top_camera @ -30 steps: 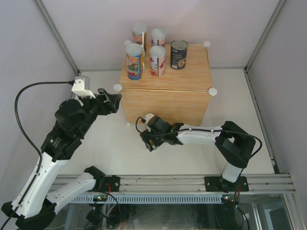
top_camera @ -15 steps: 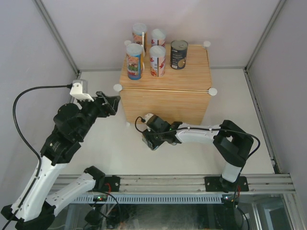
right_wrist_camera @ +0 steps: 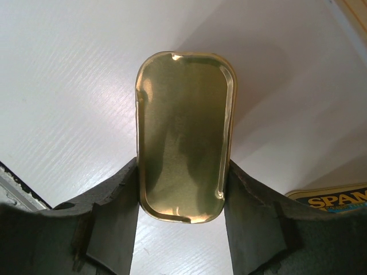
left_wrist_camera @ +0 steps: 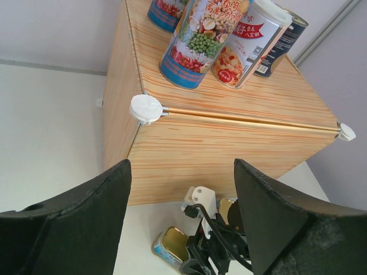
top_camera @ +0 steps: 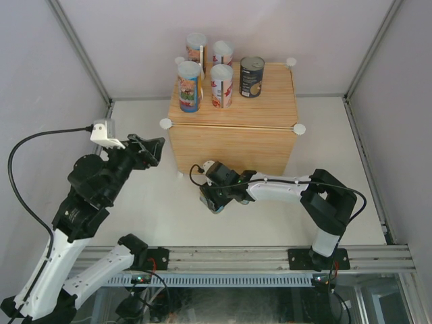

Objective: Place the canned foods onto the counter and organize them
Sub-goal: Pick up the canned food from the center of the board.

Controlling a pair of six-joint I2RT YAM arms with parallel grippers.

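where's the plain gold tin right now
The gold tin is centre of the right wrist view, between the fingers of the right gripper, in front of the counter; second tin at lower right.

4 tall white-lidded cans point(top_camera: 221, 86) + dark can point(top_camera: 252, 76) upright on top of wood counter point(top_camera: 233, 145); gold tin point(right_wrist_camera: 184, 134), second tin point(right_wrist_camera: 330, 201) flat, near side of its front face

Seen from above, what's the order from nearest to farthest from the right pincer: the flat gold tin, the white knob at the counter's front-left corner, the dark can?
1. flat gold tin: gripped in the right pincer, in front of the counter.
2. white knob: counter's front-left top corner, left of the pincer.
3. dark can: back right of the counter top.
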